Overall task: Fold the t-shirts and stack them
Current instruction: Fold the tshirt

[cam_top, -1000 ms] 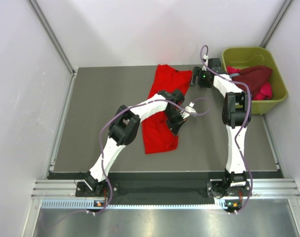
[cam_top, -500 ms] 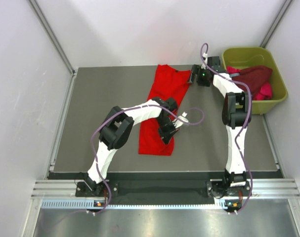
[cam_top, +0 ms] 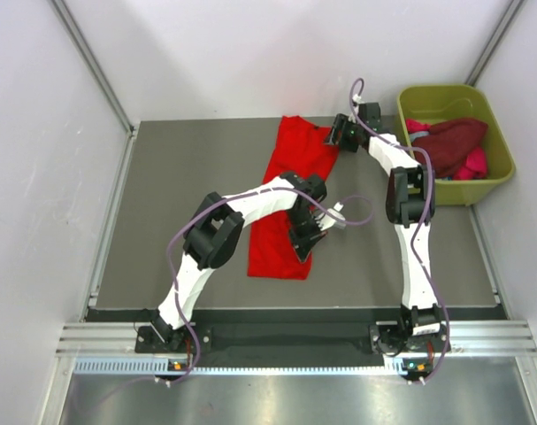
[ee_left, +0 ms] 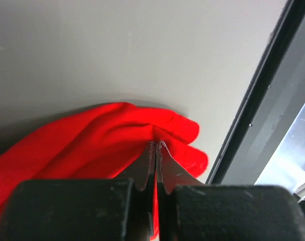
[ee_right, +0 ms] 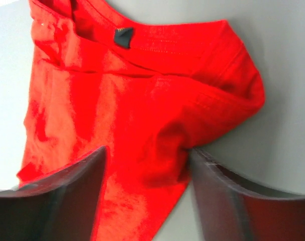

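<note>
A bright red t-shirt [cam_top: 286, 190] lies lengthwise on the grey table, collar end at the far side. My left gripper [cam_top: 303, 248] is shut on a fold of its near right edge [ee_left: 172, 128], low over the table. My right gripper [cam_top: 337, 135] is open over the shirt's far right corner; its fingers [ee_right: 77, 175] straddle the bunched sleeve [ee_right: 192, 115] near the collar tag [ee_right: 123, 36] without closing on it. A dark maroon t-shirt [cam_top: 452, 142] and a magenta-pink one [cam_top: 476, 164] lie in the olive-green tub [cam_top: 447, 96].
The tub stands at the far right corner. White walls enclose the table on three sides. A dark rail [ee_left: 258, 100] runs along the table's near edge, close to my left gripper. Purple cables hang from both arms.
My left gripper pulled the shirt's near right edge leftward a second ago, shifting the shirt's near end, and is still moving. My right gripper has moved left onto the far right sleeve corner.
</note>
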Robot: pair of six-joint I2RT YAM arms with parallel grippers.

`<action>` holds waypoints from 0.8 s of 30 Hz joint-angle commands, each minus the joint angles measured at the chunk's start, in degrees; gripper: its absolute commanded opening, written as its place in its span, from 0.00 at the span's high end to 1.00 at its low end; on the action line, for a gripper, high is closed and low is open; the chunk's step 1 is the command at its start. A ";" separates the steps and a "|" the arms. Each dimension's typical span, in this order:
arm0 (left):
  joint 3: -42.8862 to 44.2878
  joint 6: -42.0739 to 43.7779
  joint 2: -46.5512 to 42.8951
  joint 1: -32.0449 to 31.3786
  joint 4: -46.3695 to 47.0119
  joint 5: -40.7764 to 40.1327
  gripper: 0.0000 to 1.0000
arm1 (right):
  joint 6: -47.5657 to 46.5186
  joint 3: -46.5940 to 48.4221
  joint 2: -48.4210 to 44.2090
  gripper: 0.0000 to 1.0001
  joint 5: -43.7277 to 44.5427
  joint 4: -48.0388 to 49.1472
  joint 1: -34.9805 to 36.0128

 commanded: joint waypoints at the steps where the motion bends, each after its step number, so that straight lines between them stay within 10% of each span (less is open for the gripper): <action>1: 3.66 2.34 -1.19 -0.50 -2.82 1.21 1.00 | 1.87 -0.95 1.38 0.41 -0.78 -0.55 1.24; 5: 3.66 3.56 -1.19 -1.64 -2.02 1.99 1.00 | 1.78 1.77 3.31 0.92 3.68 -0.72 1.15; 24: -4.87 -2.58 -2.95 -6.13 4.83 3.83 1.00 | 6.87 15.75 11.57 0.91 4.41 9.12 1.85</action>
